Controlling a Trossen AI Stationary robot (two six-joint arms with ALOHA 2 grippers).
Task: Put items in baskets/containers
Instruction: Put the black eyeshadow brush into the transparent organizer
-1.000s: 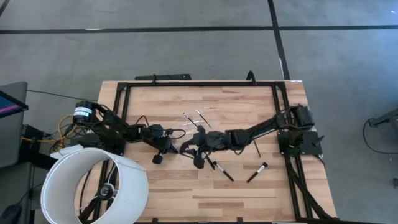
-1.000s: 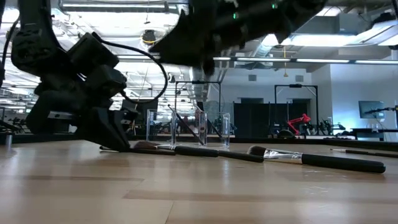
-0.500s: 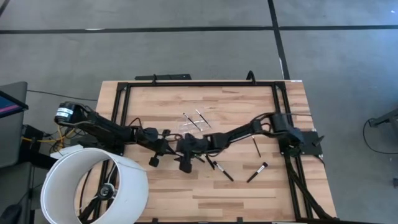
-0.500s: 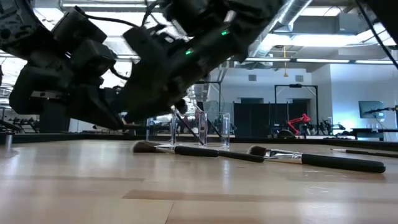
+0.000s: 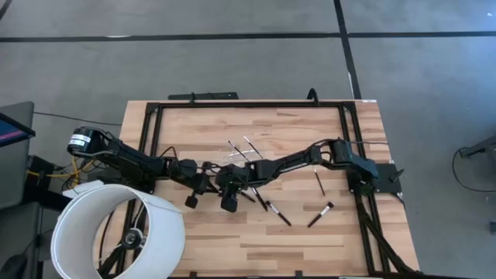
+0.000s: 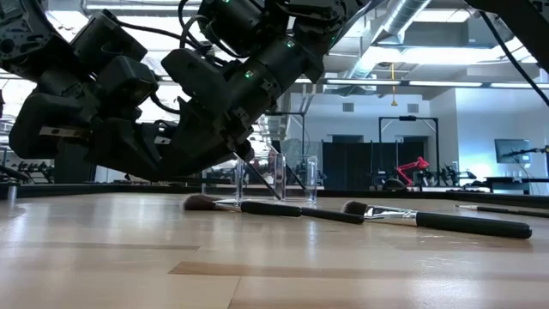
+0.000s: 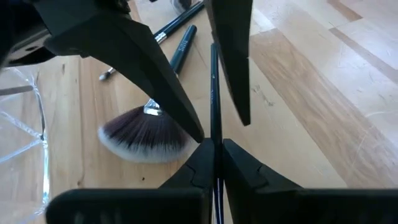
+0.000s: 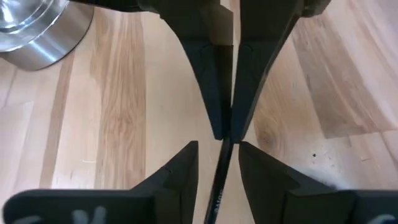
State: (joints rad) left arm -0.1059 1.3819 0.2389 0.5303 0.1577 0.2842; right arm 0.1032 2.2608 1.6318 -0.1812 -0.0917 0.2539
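Now the two grippers meet over the table point(image 5: 310, 240). A second ago the right gripper point(image 8: 219, 149) hung apart from the left one; since then the right arm has stretched across until its fingers point(image 8: 186, 165) bracket the spot just ahead of the left gripper point(image 7: 214, 146).

The left jaws are pressed together on the held brush point(image 7: 214, 93), a thin black handle that runs straight out from between them. The right jaws stand spread, one finger on each side of that same handle. They do not appear to touch it yet.

This looks like a hand-over about to happen: the brush is lifted off the wood and shared between the two sets of jaws, with only the left pair gripping. The right jaws would need to pinch the handle before the left ones let go, otherwise it may drop.

The clear tray point(image 5: 244, 153) sits near the meeting point, off to one side of the closed jaws, and already has brushes leaning in it. A fan brush point(image 7: 146, 134) lies on the wood below the left jaws. More loose brushes point(image 5: 275, 211) lie farther out, behind the right jaws, so several items remain to be collected.
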